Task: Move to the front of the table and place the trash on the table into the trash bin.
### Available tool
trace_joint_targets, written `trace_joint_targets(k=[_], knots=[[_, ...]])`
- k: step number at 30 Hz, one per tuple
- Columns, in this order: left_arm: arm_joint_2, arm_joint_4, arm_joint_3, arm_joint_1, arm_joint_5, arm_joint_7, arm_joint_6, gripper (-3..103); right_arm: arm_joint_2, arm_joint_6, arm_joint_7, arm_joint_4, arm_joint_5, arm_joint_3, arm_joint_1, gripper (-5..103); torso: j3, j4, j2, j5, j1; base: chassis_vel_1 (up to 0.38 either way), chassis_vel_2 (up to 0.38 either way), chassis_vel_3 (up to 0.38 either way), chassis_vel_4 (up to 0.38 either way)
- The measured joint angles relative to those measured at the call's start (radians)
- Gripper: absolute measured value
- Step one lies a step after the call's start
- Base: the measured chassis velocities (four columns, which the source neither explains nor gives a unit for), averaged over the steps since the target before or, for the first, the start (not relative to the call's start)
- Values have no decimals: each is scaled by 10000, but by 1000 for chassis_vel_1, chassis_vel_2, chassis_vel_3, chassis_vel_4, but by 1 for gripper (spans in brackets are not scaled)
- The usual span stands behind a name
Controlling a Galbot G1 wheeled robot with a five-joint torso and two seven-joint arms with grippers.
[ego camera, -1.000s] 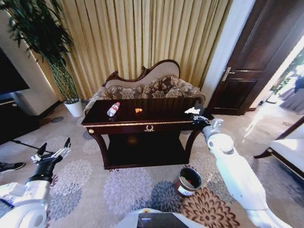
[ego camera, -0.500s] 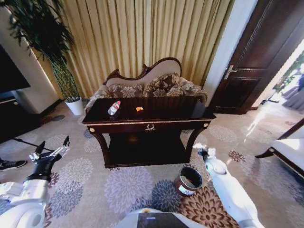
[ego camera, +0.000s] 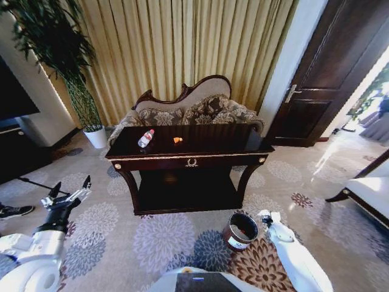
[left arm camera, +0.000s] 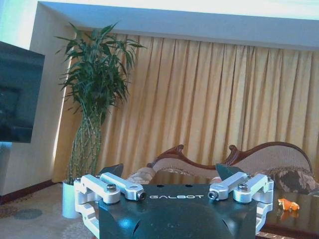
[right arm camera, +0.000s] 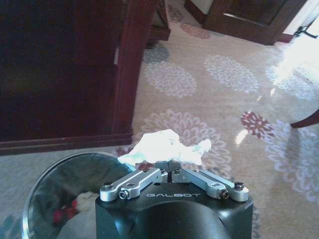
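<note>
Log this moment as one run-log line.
right gripper: shut on crumpled white paper scrap, beside round dark reddish-brown trash bin | left gripper: open, idle | table: clear plastic bottle, orange scrap

A dark glossy wooden table carried a gold ornament. On it lay a clear plastic bottle, red-capped with a red-white label, and a small orange scrap. The round reddish-brown bin was silvery inside. The beige carpet had grey, purple and brown flower medallions. The curtains were gold.
</note>
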Motion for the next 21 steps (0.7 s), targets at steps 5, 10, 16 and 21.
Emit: trace_joint_targets(k=[5, 10, 16, 21], knots=[[0, -8, -69, 14, -44, -21, -81, 100, 367, 86, 0, 201, -324, 7, -101, 0, 0, 2, -1, 0, 1, 0, 0, 0, 0], [2, -30, -101, 24, -57, -40, -103, 100, 658, 88, 0, 612, -472, 30, -244, 13, 0, 3, 0, -3, 1, 0, 0, 0, 0], [-14, -84, -90, 28, -54, -46, -115, 100, 902, 146, 0, 803, -644, 121, -389, 34, 0, 0, 0, -1, 1, 0, 0, 0, 0], [-12, -153, -82, 24, -53, -47, -115, 100, 974, 222, 0, 803, -660, 138, -402, 51, 0, 1, 0, -1, 1, 0, 0, 0, 0]])
